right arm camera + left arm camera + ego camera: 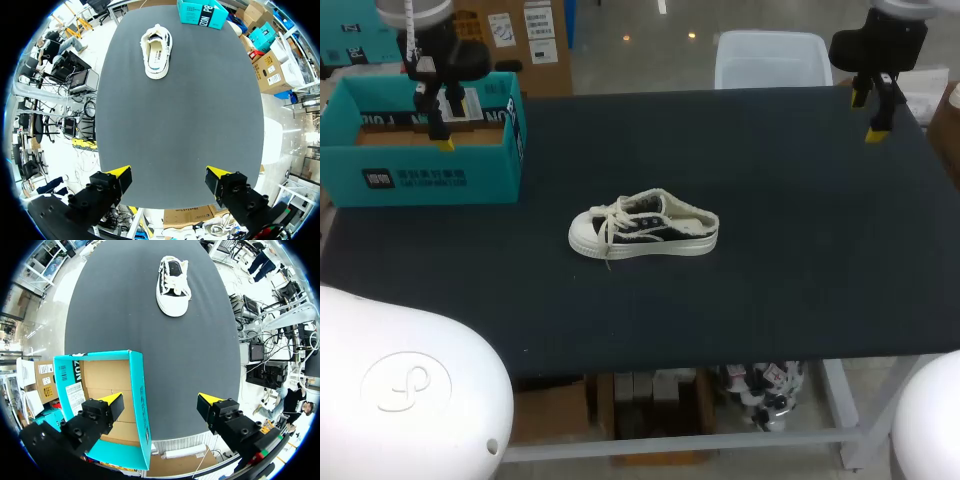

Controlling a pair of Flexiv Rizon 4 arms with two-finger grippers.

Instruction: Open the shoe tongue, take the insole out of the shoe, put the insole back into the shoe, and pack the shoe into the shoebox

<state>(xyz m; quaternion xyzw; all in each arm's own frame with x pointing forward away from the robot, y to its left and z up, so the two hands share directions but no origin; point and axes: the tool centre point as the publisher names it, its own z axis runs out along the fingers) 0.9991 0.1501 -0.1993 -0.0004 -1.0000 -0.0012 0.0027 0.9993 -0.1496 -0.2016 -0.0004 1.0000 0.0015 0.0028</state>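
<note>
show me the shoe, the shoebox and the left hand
shoe (642, 225), head view, middle of its side
shoebox (420, 180), head view, teal front wall
left hand (160, 399), left wrist view, midway between its yellow tips

Robotics lab: black worktable (800, 220)

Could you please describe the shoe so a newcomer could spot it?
On the dark table, look near the middle, apart from the teal shoebox at its far left corner. The shoe stands there alone: white sole, dark canvas, loose white laces.
</note>
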